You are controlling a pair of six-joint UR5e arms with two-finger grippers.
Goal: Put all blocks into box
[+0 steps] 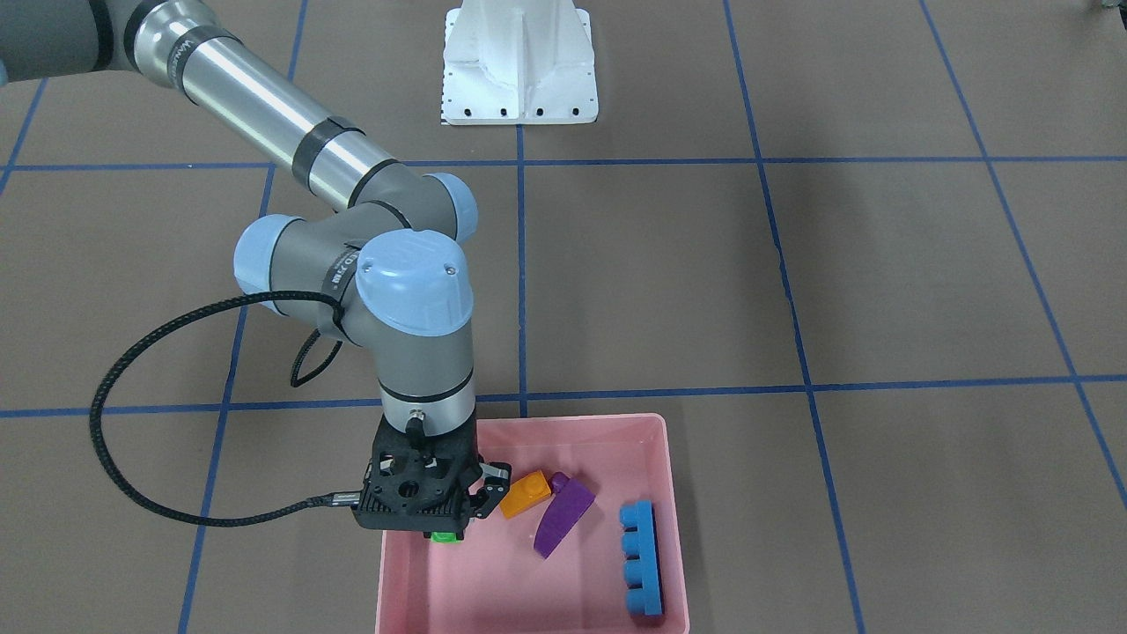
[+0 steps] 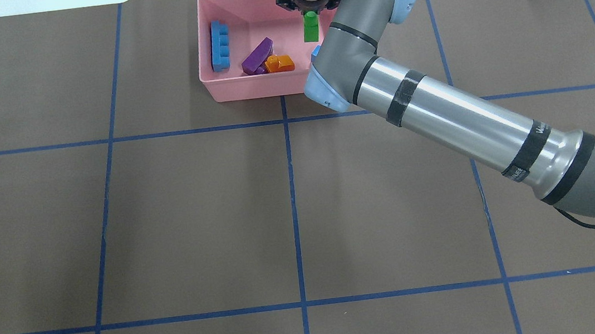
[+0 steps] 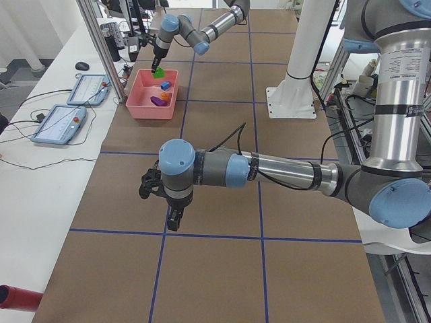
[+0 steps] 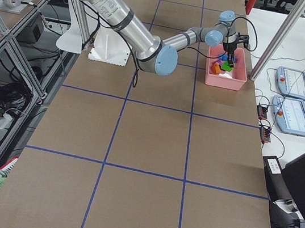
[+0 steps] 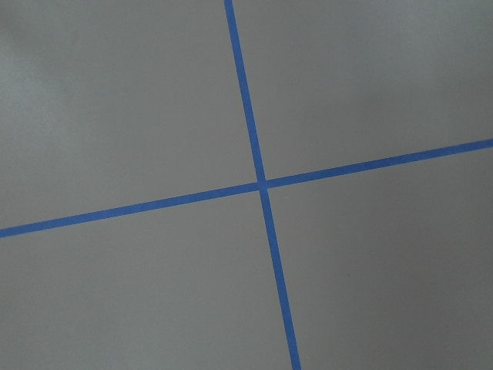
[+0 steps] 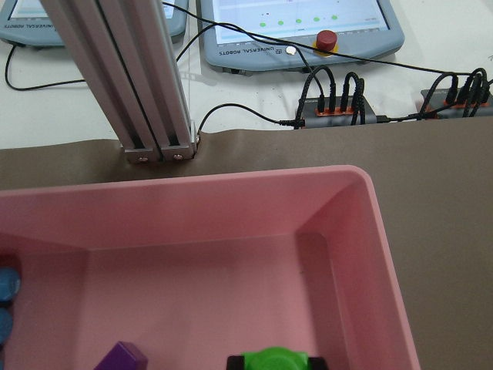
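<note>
The pink box (image 2: 255, 88) stands at the table's far edge. Inside it lie a long blue block (image 2: 219, 45), a purple wedge (image 2: 257, 57) and an orange block (image 2: 280, 63). The front-facing view shows the same box (image 1: 572, 421), long blue block (image 1: 641, 556), purple wedge (image 1: 563, 515) and orange block (image 1: 526, 493). My right gripper (image 2: 309, 14) hangs over the box's right part, opening to let go of a green block (image 2: 311, 28) still above the floor (image 6: 192, 293). A small blue block (image 2: 315, 50) peeks out beside my arm. The left gripper (image 3: 174, 221) hovers over bare table; I cannot tell its state.
Blue tape lines cross the brown table. The white robot base (image 1: 519, 62) sits at the robot's side. Just beyond the box stand an aluminium post (image 6: 139, 77), cables and operator tablets (image 6: 300, 31) on a white bench.
</note>
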